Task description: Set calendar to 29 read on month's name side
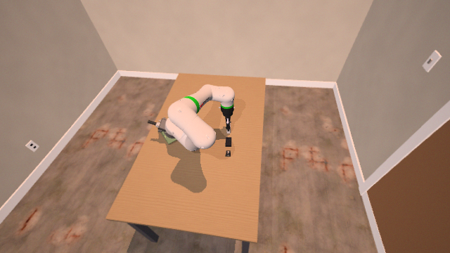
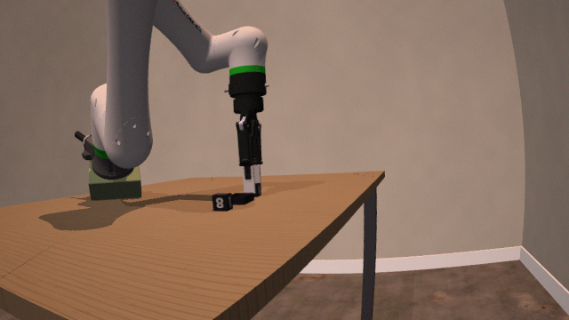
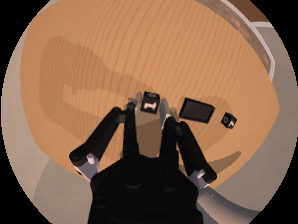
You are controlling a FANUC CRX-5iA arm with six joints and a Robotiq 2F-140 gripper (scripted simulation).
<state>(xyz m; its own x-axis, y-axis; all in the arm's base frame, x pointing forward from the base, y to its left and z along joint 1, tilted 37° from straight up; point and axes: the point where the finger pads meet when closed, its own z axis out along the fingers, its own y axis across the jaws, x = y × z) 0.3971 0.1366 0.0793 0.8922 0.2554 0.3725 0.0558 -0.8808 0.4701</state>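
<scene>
Nearest in the exterior view, the wooden bench runs forward with its grain showing, and on it stands a small black cube with a white 8 on the side facing that camera. Just behind it lies the black tray, flat on the bench, with neither cube in it; the wrist view looks into its shallow rectangular hollow. Beyond the tray, in line with it and the first cube, is the second black cube, also on the bench and mostly hidden by the fingers in the exterior view; from the wrist a white 1 shows on it. The gripper points down over this cube, its fingers partly apart, one on either side of it and not clamped on it. So the tray sits between the two cubes, and the calendar does not read 29. Above and behind, the white arm with green bands bends over the bench, rising from a green block near the bench's side. Farthest back stands a plain beige wall with a white baseboard.
</scene>
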